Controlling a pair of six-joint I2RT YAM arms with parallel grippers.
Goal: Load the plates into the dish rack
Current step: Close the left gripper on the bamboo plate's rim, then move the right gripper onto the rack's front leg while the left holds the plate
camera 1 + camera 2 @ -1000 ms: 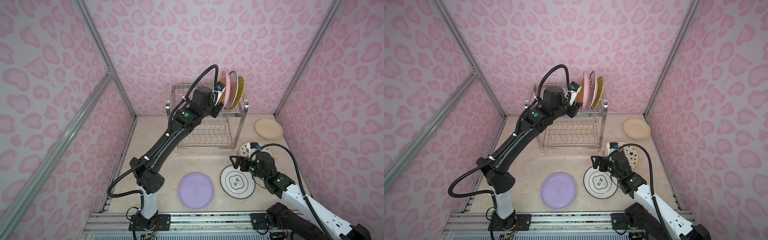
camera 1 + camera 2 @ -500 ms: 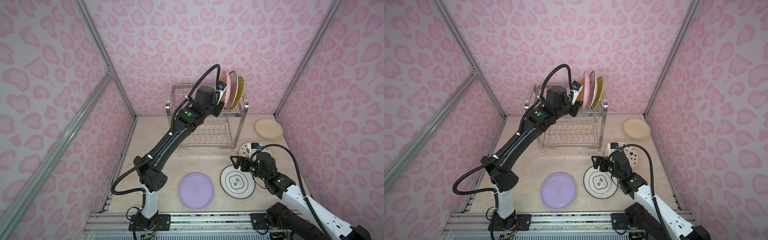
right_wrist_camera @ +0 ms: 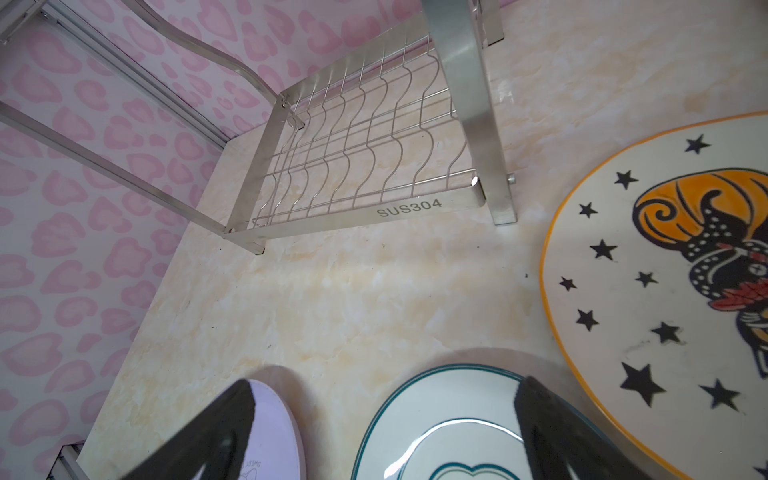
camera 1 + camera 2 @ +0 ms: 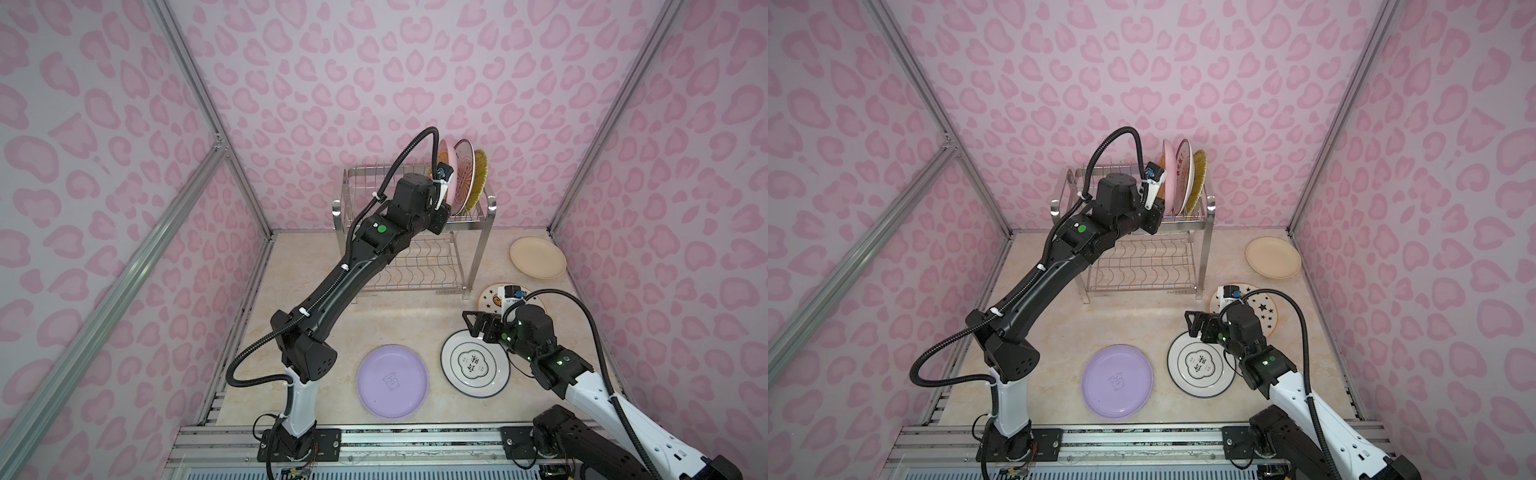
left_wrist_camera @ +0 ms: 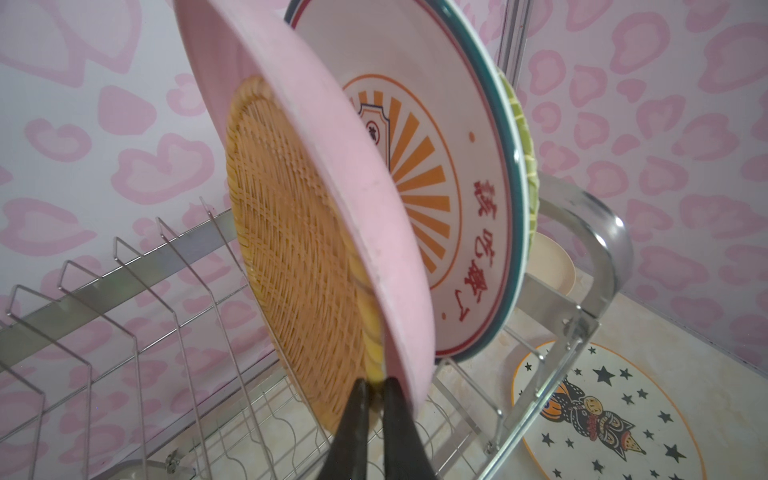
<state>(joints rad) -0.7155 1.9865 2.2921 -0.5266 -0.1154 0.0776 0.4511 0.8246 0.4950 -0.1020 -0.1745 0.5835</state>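
The left pincer (image 5: 376, 390) is closed tight on the lower rim of the orange woven-look plate (image 5: 291, 249), a sliver of yellowish edge nipped between its two black fingertips. That plate stands on edge over the upper tier of the dish rack (image 4: 478, 257), pressed close against the pink plate (image 5: 332, 166). Behind the pink one come the orange-radial white plate (image 5: 457, 166) and then the yellow striped plate (image 5: 528, 174), all upright and packed together at the right end of the rack in both top views. Whether the woven plate's foot sits between the divider prongs (image 5: 137, 291) is hidden by the fingers

The right pincer (image 3: 386, 386) is spread wide and grips nothing; it hangs over the far rim of the white plate with ring emblem (image 4: 473, 365). That plate lies flat on the worktop (image 4: 374, 316), with the lilac plate (image 4: 392, 380) just beside it on its left. The star-patterned plate (image 4: 492, 297) lies by the rack's front right leg, partly under the right arm, and the plain cream plate (image 4: 538, 257) sits further back, near the right wall
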